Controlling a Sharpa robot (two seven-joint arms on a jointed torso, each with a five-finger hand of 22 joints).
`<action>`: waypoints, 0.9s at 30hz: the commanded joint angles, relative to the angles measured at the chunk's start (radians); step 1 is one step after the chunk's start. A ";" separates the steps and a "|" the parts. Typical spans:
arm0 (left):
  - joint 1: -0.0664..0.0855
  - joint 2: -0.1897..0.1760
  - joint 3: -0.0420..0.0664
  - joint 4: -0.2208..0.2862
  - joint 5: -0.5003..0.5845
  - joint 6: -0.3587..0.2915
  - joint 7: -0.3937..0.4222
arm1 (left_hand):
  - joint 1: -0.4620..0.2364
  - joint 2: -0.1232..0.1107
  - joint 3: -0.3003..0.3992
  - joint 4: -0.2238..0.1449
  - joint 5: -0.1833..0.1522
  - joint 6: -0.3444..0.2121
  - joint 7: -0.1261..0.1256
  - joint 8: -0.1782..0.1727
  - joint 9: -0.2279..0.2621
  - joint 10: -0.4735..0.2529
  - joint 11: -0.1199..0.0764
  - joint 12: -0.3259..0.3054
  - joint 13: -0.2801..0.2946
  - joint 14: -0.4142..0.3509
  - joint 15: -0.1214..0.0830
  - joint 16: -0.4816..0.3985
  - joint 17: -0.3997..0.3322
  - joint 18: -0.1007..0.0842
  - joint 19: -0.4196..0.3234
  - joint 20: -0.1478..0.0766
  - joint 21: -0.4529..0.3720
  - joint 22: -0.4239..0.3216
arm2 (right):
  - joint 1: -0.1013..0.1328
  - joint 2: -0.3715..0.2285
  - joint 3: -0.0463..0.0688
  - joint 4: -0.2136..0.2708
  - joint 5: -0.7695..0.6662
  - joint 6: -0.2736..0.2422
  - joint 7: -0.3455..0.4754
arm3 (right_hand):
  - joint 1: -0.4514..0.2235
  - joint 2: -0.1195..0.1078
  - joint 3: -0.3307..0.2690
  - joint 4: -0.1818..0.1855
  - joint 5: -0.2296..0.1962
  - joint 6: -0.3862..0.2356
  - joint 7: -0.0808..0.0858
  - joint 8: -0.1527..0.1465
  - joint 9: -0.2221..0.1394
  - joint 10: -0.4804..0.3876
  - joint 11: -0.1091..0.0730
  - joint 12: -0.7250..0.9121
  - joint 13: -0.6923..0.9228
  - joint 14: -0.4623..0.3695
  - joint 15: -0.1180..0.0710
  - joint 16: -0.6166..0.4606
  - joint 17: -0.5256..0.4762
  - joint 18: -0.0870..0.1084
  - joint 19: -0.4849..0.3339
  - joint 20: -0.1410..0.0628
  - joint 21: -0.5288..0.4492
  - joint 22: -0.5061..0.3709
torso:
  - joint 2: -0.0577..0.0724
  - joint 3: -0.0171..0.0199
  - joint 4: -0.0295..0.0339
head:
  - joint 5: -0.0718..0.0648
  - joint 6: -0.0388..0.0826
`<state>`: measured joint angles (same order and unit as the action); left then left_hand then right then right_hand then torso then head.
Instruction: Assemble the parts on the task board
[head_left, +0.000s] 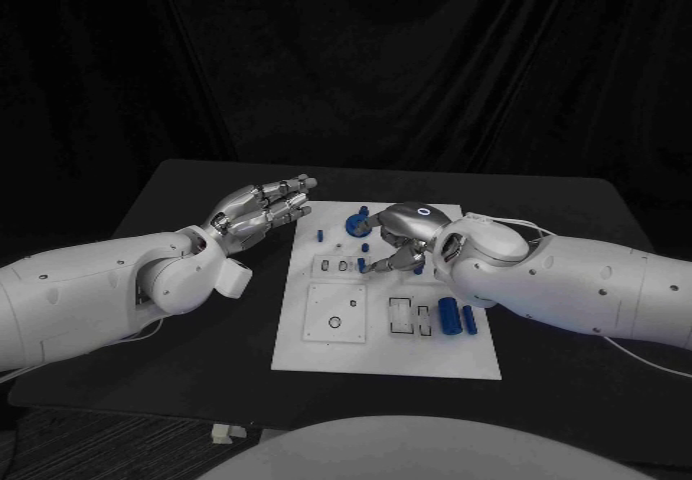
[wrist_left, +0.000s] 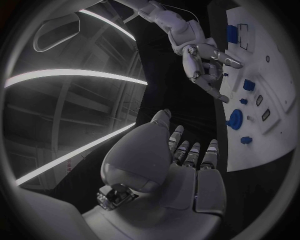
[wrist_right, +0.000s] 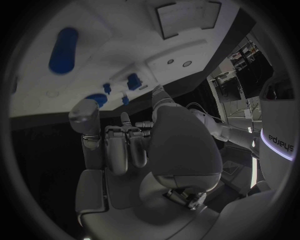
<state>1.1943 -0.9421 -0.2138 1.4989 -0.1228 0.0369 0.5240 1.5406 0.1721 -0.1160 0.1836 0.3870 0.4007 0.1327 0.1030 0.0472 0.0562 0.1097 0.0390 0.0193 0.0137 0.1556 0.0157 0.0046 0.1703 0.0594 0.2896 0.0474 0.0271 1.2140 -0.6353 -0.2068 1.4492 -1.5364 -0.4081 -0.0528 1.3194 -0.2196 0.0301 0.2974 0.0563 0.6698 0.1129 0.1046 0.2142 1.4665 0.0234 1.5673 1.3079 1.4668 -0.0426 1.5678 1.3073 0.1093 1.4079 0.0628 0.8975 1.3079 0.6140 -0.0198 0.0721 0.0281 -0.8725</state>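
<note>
1. Fingers of the left hand (head_left: 263, 212) lie stretched out side by side, slightly bent, with nothing between them; it hovers over the black table (head_left: 173, 200) just off the far left corner of the task board (head_left: 389, 352), touching neither.
2. Fingers of the right hand (head_left: 398, 240) curl downward over the far half of the board, among the small blue parts there. From the left wrist view the right hand (wrist_left: 203, 62) has its fingers spread apart and pointing toward the board, with no part visibly pinched; whether a fingertip touches a part I cannot tell.
3. A round blue part (wrist_left: 235, 119) stands on the board near those fingertips.
4. A long blue cylinder (head_left: 450, 315) lies on the board's near right side, well apart from both hands.
</note>
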 joint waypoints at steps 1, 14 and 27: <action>0.014 -0.008 0.001 0.010 -0.070 -0.104 0.053 | -0.002 -0.015 -0.017 0.000 -0.091 0.005 0.014 0.009 0.002 0.032 0.011 0.016 0.007 0.036 0.007 0.027 0.013 0.009 0.048 0.002 0.039 0.018 | 0.042 -0.057 0.001 0.068 0.014 -0.168 0.058 | -0.011 -0.003 -0.019 0.000 -0.006 0.003 -0.003 0.005 -0.003 0.104 -0.009 0.004 0.263 0.104 -0.006 0.003 0.264 0.000 0.007 -0.004 0.002 0.117 | -0.002 0.0001 0.0003 | 0.005 0.000; 0.139 0.042 0.002 -0.074 -0.462 -0.257 -0.083 | -0.175 -0.034 -0.147 0.095 -0.284 0.187 0.037 0.065 0.022 0.824 0.037 0.477 0.410 0.910 -0.050 0.640 0.280 0.010 0.816 -0.070 0.504 0.218 | 0.153 -0.242 0.001 0.192 0.228 -0.281 0.161 | -0.082 0.075 -0.006 -0.002 -0.005 0.044 0.005 0.040 -0.007 0.104 -0.003 0.004 0.263 0.104 -0.002 0.003 0.264 -0.006 0.019 -0.003 0.035 0.125 | -0.005 0.0025 -0.0005 | 0.003 0.000; 0.220 0.201 0.002 -0.147 -1.172 0.120 -0.574 | -0.363 0.006 -0.240 0.107 -0.303 0.602 -0.040 0.270 0.141 1.515 -0.082 1.532 1.551 1.557 -0.170 1.555 1.566 -0.170 1.511 -0.192 1.523 1.544 | 0.098 -0.291 0.001 0.180 0.323 -0.222 0.157 | -0.021 0.168 0.030 -0.018 0.004 0.066 0.014 0.088 -0.013 0.104 0.005 0.004 0.263 0.104 0.005 0.003 0.264 -0.005 0.020 0.004 0.030 0.124 | -0.009 0.0175 -0.0206 | -0.013 0.000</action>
<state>1.4106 -0.7538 -0.2126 1.3567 -1.0858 -0.0198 0.1490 1.2949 0.1555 -0.3161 0.2869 0.0983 0.8981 0.1222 0.3241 0.1397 1.4231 0.0827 1.2989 1.2592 1.4518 0.0106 1.4399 1.2978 0.0600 1.3581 0.1171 1.3143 1.1704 1.3210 -0.9249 -0.2060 1.6300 -1.2561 -0.6288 0.0915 1.2925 -0.0520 0.0568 0.2800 0.0533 0.7289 0.1256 0.1896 0.2020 1.4685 0.0214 1.5672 1.3076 1.4668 -0.0426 1.5678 1.3080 0.1094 1.4224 0.0627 0.9324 1.3075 0.6065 -0.0079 0.0600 0.0173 -0.8725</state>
